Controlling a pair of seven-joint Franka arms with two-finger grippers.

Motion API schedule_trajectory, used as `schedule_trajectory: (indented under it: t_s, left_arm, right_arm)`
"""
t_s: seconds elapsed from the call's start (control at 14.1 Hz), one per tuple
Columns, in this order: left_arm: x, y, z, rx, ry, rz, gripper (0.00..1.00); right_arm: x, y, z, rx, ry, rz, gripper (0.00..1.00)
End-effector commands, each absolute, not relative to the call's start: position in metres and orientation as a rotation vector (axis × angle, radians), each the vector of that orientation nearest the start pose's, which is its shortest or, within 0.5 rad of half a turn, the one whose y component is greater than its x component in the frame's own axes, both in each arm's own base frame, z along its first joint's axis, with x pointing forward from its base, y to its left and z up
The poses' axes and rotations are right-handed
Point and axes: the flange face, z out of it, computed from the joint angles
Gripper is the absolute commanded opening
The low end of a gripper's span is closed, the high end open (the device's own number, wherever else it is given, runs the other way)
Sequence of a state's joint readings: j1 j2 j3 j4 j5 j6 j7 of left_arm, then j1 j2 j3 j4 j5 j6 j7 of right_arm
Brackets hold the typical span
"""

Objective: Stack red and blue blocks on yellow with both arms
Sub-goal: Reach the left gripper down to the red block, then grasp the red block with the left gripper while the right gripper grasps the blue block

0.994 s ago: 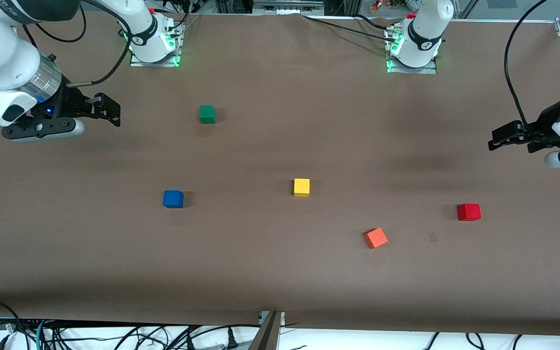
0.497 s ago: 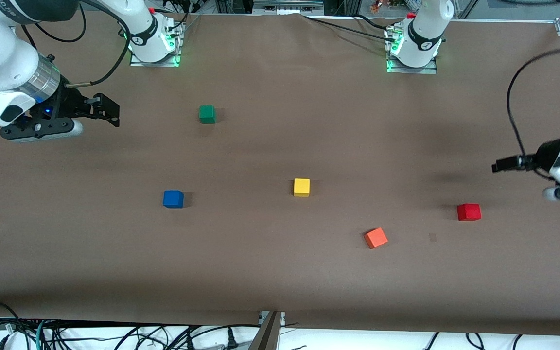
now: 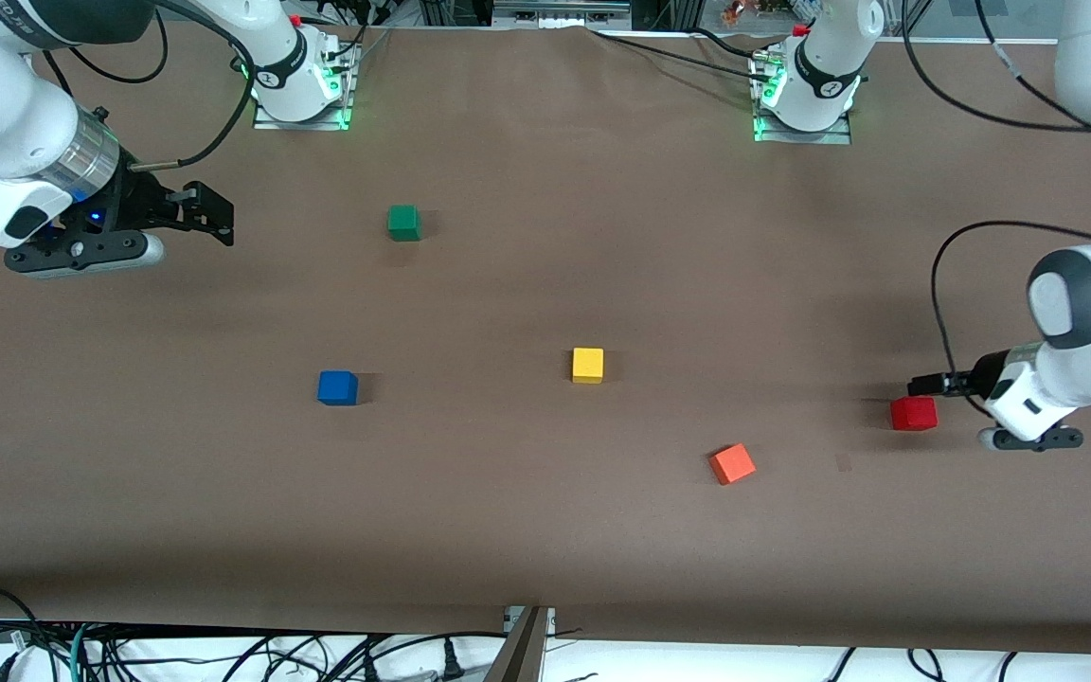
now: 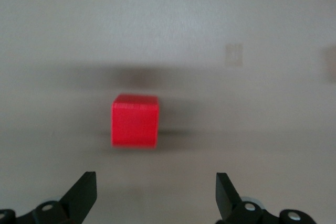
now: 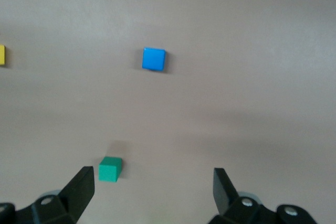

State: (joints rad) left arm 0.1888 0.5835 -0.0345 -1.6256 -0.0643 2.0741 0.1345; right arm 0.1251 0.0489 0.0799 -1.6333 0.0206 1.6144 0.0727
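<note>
- My left gripper (image 3: 924, 385) hangs low at the left arm's end of the table, just beside the red block (image 3: 914, 414); in the left wrist view its fingers (image 4: 84, 192) stand wide apart with the red block (image 4: 135, 120) ahead of them, not between them.
- My right gripper (image 3: 209, 213) waits above the right arm's end of the table, fingers (image 5: 81, 187) spread, holding nothing.
- The yellow block (image 3: 588, 365) sits near mid-table with nothing on it.
- The blue block (image 3: 337, 387) rests on the table (image 3: 545, 530), well apart from yellow, toward the right arm's end.
- A green cube (image 3: 403, 223) lies farther from the camera than blue; an orange-red cube (image 3: 732, 464) lies between yellow and red, nearer the camera.
</note>
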Motion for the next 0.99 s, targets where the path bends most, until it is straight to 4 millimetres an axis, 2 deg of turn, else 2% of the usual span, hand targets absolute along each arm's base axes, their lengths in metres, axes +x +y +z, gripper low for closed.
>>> schedule_trajectory:
  t_s: [0.0, 0.07, 0.21, 0.43, 0.5, 0.57, 0.64, 0.71, 0.78, 0.85, 0.92]
  left_arm:
    - [0.666, 0.102, 0.244, -3.174, 0.002, 0.156, 1.0]
    - [0.662, 0.1, 0.232, -3.158, 0.029, 0.151, 1.0]
    - [0.654, 0.098, 0.209, -3.154, 0.034, 0.142, 1.0]
    - [0.647, 0.099, 0.193, -3.154, 0.03, 0.13, 1.0]
    - [0.648, 0.099, 0.197, -3.153, 0.032, 0.118, 0.6]
    - [0.65, 0.1, 0.202, -3.152, 0.032, 0.111, 0.28]
    - [0.654, 0.1, 0.211, -3.151, 0.023, 0.087, 0.05]
    - [0.658, 0.1, 0.221, -3.148, 0.021, 0.061, 0.0]
    - [0.661, 0.101, 0.23, -3.145, 0.019, 0.04, 0.0]
    - [0.664, 0.096, 0.238, -3.145, 0.026, 0.023, 0.0]
    - [0.672, 0.079, 0.25, -3.146, 0.054, -0.002, 0.0]
  right_arm:
    - [0.563, 0.12, 0.553, -3.117, -0.191, 0.187, 1.0]
    - [0.57, 0.12, 0.534, -3.116, -0.183, 0.211, 1.0]
    - [0.581, 0.123, 0.481, -3.113, -0.181, 0.228, 1.0]
    - [0.594, 0.127, 0.394, -3.104, -0.161, 0.118, 1.0]
    - [0.604, 0.132, 0.364, -3.101, -0.138, 0.1, 1.0]
    - [0.611, 0.134, 0.345, -3.098, -0.113, 0.077, 1.0]
    - [0.616, 0.138, 0.327, -3.094, -0.084, 0.058, 1.0]
    - [0.616, 0.152, 0.311, -3.092, -0.062, 0.051, 1.0]
    - [0.614, 0.172, 0.296, -3.089, -0.049, 0.035, 1.0]
    - [0.615, 0.178, 0.283, -3.085, -0.032, 0.019, 1.0]
    - [0.616, 0.179, 0.271, -3.085, -0.034, 0.016, 1.0]
